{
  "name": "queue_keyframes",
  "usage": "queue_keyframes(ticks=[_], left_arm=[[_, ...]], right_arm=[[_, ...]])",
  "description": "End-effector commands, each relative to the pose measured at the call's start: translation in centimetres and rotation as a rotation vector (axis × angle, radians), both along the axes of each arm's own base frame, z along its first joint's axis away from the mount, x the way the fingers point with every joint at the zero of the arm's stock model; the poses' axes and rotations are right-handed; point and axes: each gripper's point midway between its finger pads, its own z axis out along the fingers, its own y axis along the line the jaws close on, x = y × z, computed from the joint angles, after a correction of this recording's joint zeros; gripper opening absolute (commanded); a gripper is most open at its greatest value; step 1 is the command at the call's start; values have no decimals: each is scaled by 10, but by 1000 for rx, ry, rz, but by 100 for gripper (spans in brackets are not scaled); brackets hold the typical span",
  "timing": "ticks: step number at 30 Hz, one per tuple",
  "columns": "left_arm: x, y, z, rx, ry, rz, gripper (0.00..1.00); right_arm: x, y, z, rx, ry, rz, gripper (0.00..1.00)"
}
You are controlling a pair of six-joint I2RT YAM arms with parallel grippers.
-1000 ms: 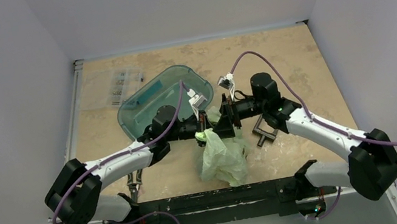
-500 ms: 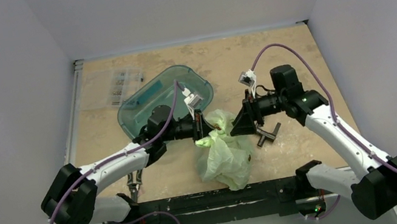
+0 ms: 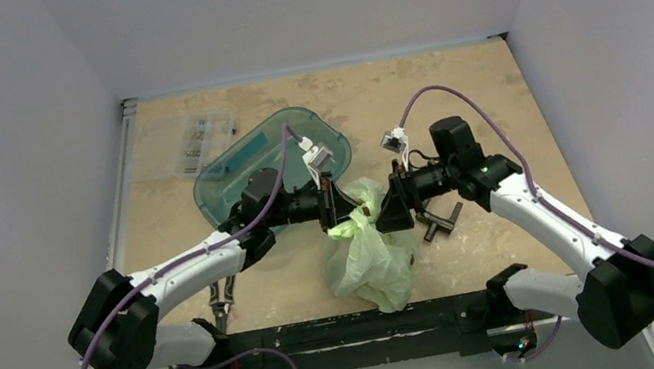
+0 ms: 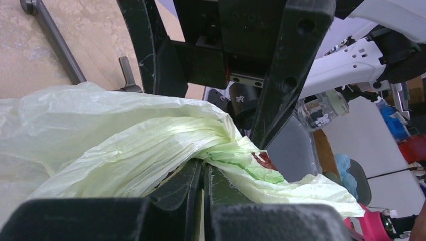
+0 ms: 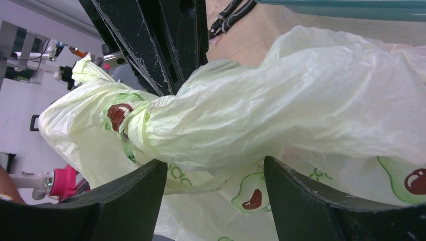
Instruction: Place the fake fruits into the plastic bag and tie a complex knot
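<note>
The pale green plastic bag (image 3: pixel 372 260) lies in the middle near the arms, its neck twisted and wound into a knot (image 5: pixel 131 119). The fake fruits are hidden; none shows. My left gripper (image 3: pixel 334 212) is shut on the bag's twisted neck; in the left wrist view (image 4: pixel 206 173) the plastic (image 4: pixel 125 140) drapes over its closed tips. My right gripper (image 3: pixel 390 210) is open, facing the left one. In the right wrist view (image 5: pixel 213 173) its fingers (image 5: pixel 135 198) stand apart under the gathered bag (image 5: pixel 301 100) without pinching it.
A translucent teal tub (image 3: pixel 245 174) stands just behind the left gripper. A black metal clamp (image 3: pixel 439 221) lies right of the bag. A clear packet (image 3: pixel 194 144) lies at the back left. Pliers (image 3: pixel 222 299) lie by the left arm's base.
The right gripper pulled away to the right from the bag's neck, then came back left to it with its jaws open. The left gripper kept its hold and barely moved.
</note>
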Motion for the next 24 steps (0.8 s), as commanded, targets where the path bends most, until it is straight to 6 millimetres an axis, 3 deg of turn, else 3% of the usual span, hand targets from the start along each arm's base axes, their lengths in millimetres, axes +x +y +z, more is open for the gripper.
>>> queue_keyframes(ticks=[1,8,15,20,24], left_arm=[[4,-9,37,-98,-53,-9,0],[-9,-20,30,-106,-43,-74,0],[-11,-26,9,-70,4,-76,0],[-12,-26,6,-62,11,-84,0],[-11,-22,7,-56,-9,-74,0]], right_arm=[[4,15,12,60,-64,11,73],[20,48,32,158,-123,43,76],[32,56,44,177,-164,53,83],[19,46,43,143,-179,100,86],[11,16,39,46,-221,111,93]])
